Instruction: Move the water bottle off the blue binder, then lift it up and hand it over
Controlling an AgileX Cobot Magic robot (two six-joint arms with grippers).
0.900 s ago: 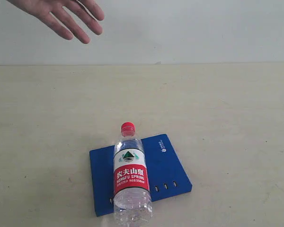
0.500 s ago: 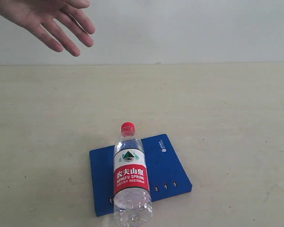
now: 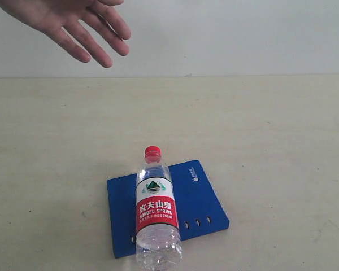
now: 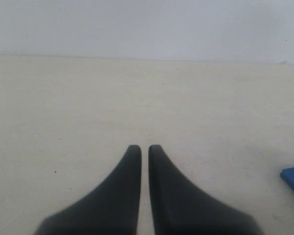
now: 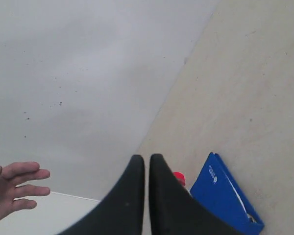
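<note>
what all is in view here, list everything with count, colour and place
water bottle: 1, clear with red cap and red-and-white label, lying on the blue binder, cap toward the wall
blue binder: 1, royal blue, flat on the table, near the front middle of the exterior view
table: 1, beige, fills the lower part of the scene
wall: 1, pale grey, behind the table
person's hand: 1, bare, open, raised at the far left
left gripper: 1, black, shut, empty, over bare table
right gripper: 1, black, shut, empty, above the binder
</note>
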